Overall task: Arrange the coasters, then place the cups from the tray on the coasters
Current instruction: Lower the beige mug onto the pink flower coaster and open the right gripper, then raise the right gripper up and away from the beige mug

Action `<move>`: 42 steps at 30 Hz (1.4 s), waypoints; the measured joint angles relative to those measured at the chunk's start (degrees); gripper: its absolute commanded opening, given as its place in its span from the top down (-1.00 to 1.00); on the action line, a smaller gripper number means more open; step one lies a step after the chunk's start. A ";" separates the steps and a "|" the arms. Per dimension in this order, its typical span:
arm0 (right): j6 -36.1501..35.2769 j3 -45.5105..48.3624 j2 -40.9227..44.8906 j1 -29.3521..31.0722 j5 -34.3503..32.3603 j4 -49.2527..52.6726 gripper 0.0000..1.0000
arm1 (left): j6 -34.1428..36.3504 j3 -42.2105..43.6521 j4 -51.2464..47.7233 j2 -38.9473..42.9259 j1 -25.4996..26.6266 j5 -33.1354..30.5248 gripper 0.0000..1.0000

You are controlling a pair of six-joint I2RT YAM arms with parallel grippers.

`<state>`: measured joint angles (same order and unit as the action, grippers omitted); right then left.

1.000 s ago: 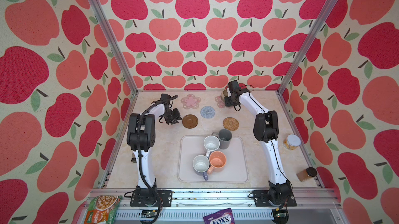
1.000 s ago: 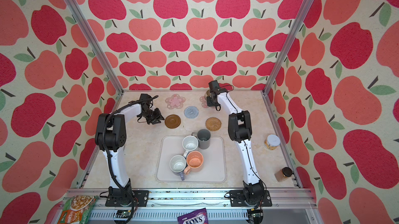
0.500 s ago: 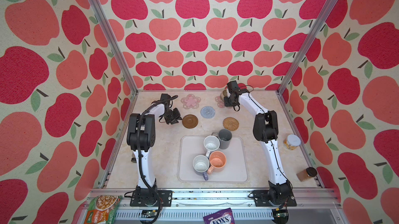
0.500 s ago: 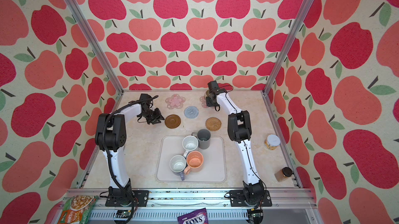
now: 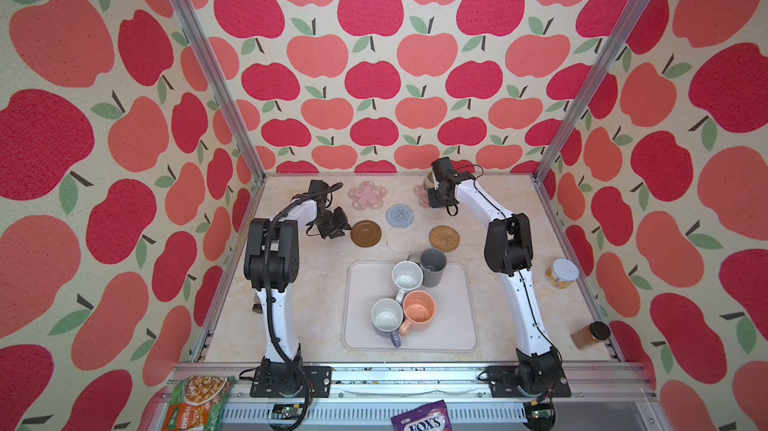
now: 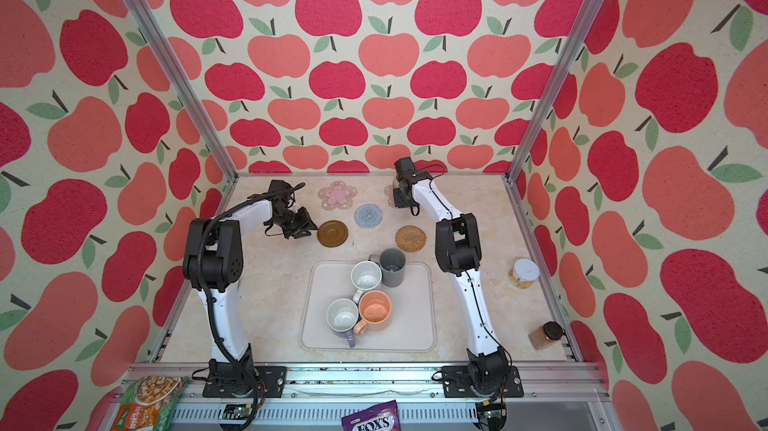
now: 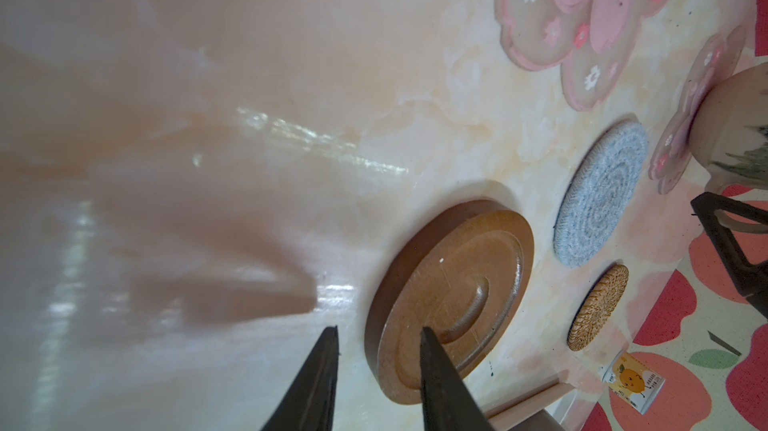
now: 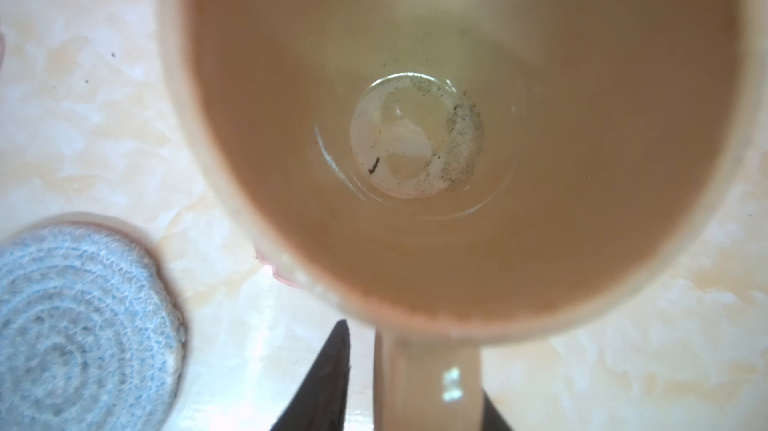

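I have two claws. My right claw (image 8: 415,366) is out past the far side of the tray (image 5: 457,325), at the beige cup (image 8: 415,76). Its fingers (image 8: 328,379) stand apart, one on each side of the handle (image 8: 428,391). I can see a bit of table (image 8: 623,366) between one finger and the handle, so I am not squeezing it. The beige cup stands upright on the right pink mat (image 5: 420,194), which lies far from the tray. My left claw (image 7: 378,333) is past the tray's far left corner, low over the table and just beside the brown mat (image 5: 365,233). Its fingers are a little apart and hold nothing. I cannot tell if one tip touches the brown mat. The other mats lie flat beyond the tray's far side too. The straw mat (image 5: 444,237) is closest to the tray. The blue mat (image 5: 400,216) is a bit farther, and the left pink mat (image 5: 367,195) is farthest. Four cups stand on the tray. The grey cup (image 5: 433,269) is at its far rim, with the white cup (image 5: 407,277) touching it. The peach cup (image 5: 419,310) and the purple cup (image 5: 386,316) stand side by side near the tray's middle.
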<state>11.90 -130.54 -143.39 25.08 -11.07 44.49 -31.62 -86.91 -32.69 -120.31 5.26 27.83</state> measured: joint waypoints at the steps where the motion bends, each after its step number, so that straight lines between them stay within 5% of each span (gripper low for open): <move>1: -0.04 0.00 0.02 0.11 -0.09 0.39 0.14 | 0.00 0.11 0.11 0.00 0.00 0.09 0.29; 12: -0.09 0.81 0.90 0.68 -2.38 3.23 0.09 | -0.24 3.61 0.42 2.62 0.02 0.09 0.29; 29: -0.11 16.04 13.88 0.50 -5.75 -1.25 0.04 | -0.24 9.55 0.13 13.07 2.14 -2.93 0.29; 42: -0.09 11.63 11.15 -0.39 -0.24 -5.49 -0.01 | -0.44 9.29 -0.85 13.16 2.89 -4.61 0.29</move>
<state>11.81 -118.91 -132.25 24.69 -11.31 39.00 -32.05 -77.62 -33.54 -107.15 8.14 23.22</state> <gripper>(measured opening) 0.504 0.356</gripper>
